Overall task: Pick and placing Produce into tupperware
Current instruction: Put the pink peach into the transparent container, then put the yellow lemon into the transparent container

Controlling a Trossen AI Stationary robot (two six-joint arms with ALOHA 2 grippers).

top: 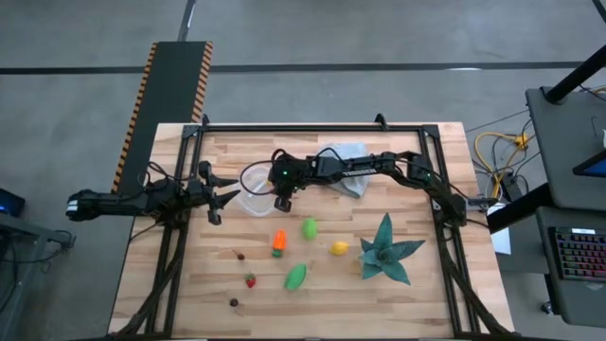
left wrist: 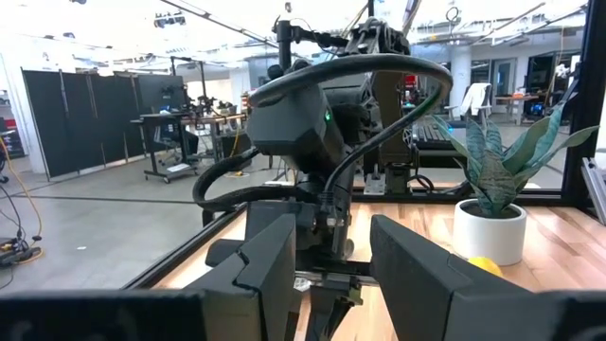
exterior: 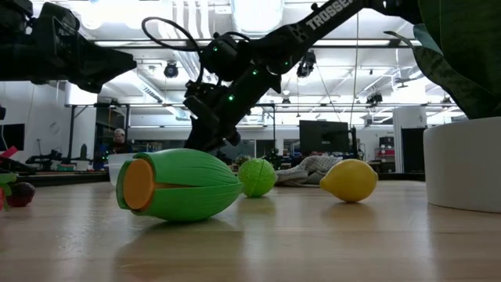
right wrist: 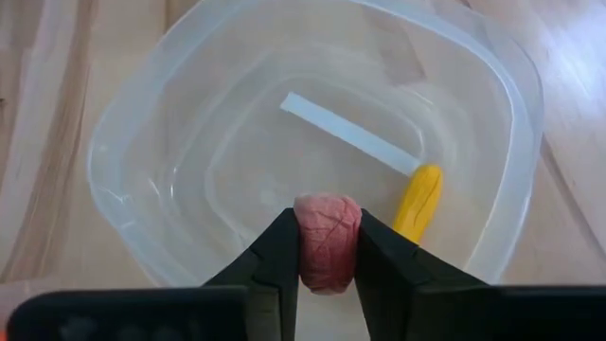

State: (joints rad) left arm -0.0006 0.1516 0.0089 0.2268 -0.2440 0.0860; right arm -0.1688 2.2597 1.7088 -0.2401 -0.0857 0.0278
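The tupperware (right wrist: 142,123) is a clear rounded-square container (top: 252,201) on the wooden table. Inside it lie a small yellow piece (right wrist: 418,201) and a white strip (right wrist: 348,134). My right gripper (right wrist: 327,251) hangs over the container (top: 283,200), shut on a pinkish-red toy piece (right wrist: 327,220). My left gripper (top: 223,194) waits open just left of the container, and its fingers (left wrist: 270,270) frame the right arm. More produce lies nearer on the table: an orange carrot (top: 278,242), a green ball (top: 309,228), a lemon (top: 339,248), a green pod (top: 295,276), a strawberry (top: 250,280) and a dark brown piece (top: 234,302). My right gripper pinches the pinkish-red piece between its two fingers (right wrist: 276,256), on its two opposite sides (right wrist: 305,237). The fingers come from above, at a slant, about halfway between straight down and level. The piece is lifted clear, above the container's near wall, and its top stands above the fingertips.
A teal spiky plant (top: 386,251) in a white pot (exterior: 462,164) stands at the table's right. A grey-blue cloth (top: 346,156) lies behind the right arm near the far edge. Black frame rails (top: 312,126) run along the table's far and side edges.
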